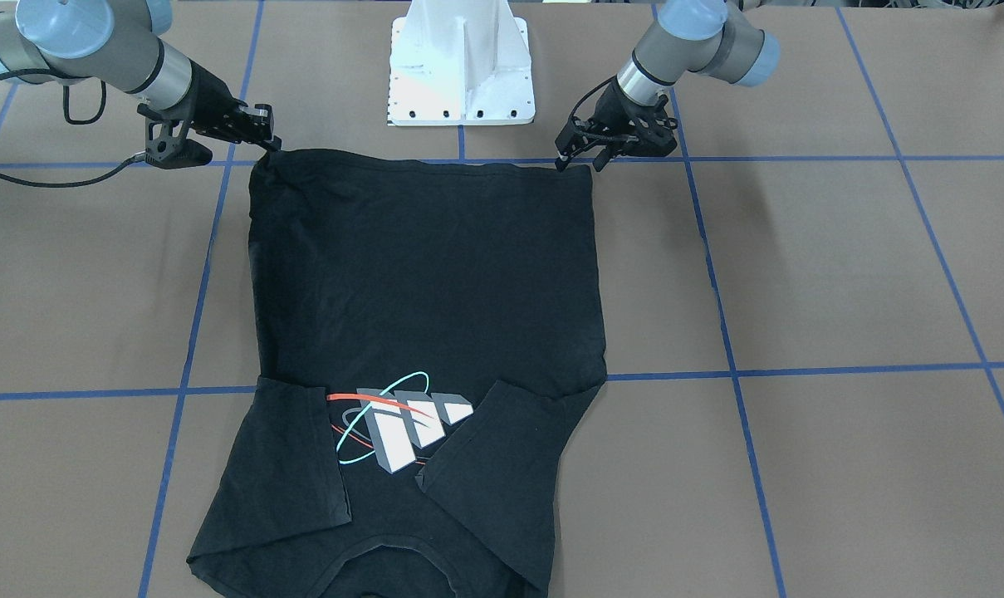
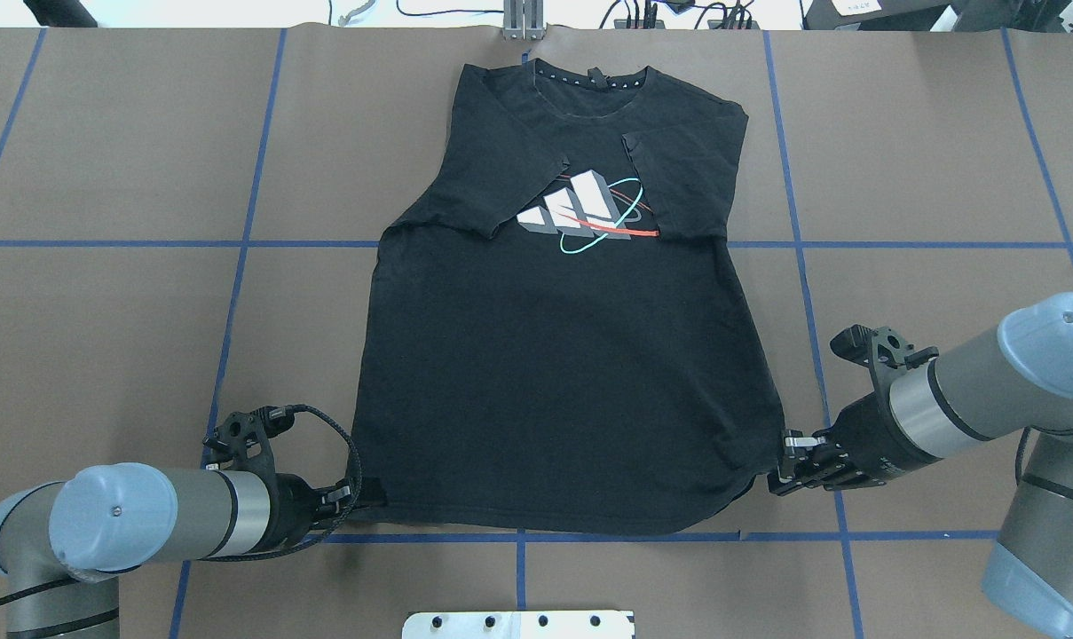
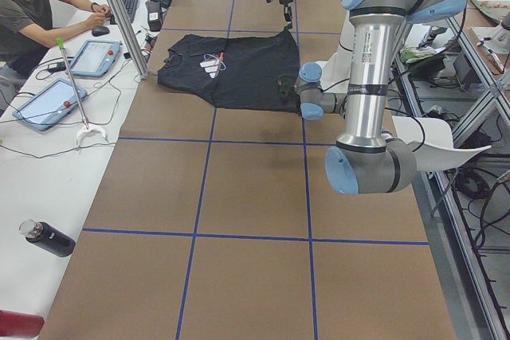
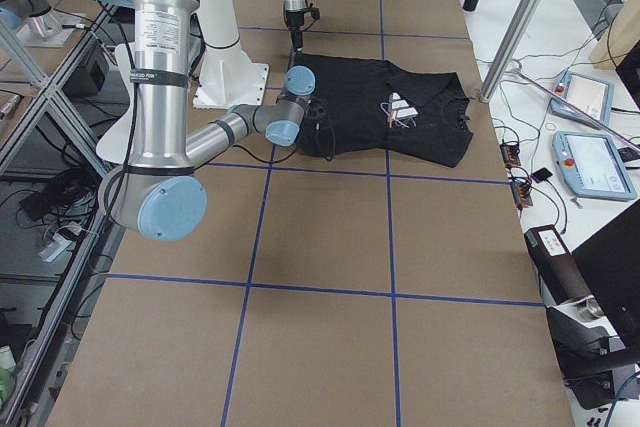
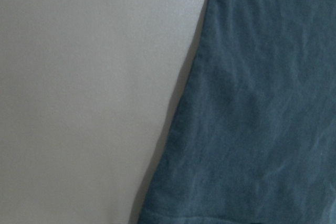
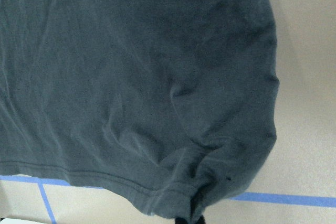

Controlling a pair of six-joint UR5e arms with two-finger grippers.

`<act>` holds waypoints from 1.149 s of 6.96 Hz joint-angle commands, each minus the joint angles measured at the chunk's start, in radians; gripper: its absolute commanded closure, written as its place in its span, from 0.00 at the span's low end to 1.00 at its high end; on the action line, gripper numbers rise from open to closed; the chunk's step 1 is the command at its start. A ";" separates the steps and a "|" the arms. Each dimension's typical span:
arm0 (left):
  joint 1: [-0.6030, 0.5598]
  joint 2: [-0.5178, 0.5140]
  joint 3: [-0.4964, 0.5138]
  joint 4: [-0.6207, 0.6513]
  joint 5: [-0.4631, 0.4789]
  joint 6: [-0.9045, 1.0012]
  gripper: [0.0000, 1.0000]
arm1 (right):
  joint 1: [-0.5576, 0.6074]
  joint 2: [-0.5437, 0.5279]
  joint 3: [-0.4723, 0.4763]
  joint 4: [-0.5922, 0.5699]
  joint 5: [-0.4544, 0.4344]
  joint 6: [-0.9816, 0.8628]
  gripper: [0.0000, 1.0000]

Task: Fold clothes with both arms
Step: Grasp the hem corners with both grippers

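Observation:
The black T-shirt [image 2: 572, 373] lies flat and print up on the brown table, collar far from me and hem toward me. Both sleeves are folded in over the chest beside the white, red and teal print [image 2: 589, 213]. My left gripper [image 2: 367, 493] is low on the table, open and closing at the hem's left corner; it also shows in the front view [image 1: 563, 158]. My right gripper [image 2: 783, 461] is shut on the hem's right corner [image 6: 197, 203], where the cloth puckers; it also shows in the front view [image 1: 272, 145].
The white pedestal base [image 1: 462, 75] stands just behind the hem. Blue tape lines [image 2: 518, 537] grid the brown table cover. An operator [image 3: 32, 13] sits at a side bench with tablets [image 3: 49, 101] and a black bottle [image 3: 48, 238].

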 commanded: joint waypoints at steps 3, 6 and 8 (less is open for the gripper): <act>0.006 -0.003 0.008 0.000 -0.001 0.000 0.29 | 0.002 0.000 -0.002 0.000 0.000 0.000 1.00; 0.006 -0.035 0.005 0.049 -0.003 0.000 0.44 | 0.005 -0.002 -0.002 0.000 0.000 -0.002 1.00; 0.004 -0.060 0.002 0.084 -0.003 0.000 0.48 | 0.014 -0.003 -0.002 0.000 0.019 -0.002 1.00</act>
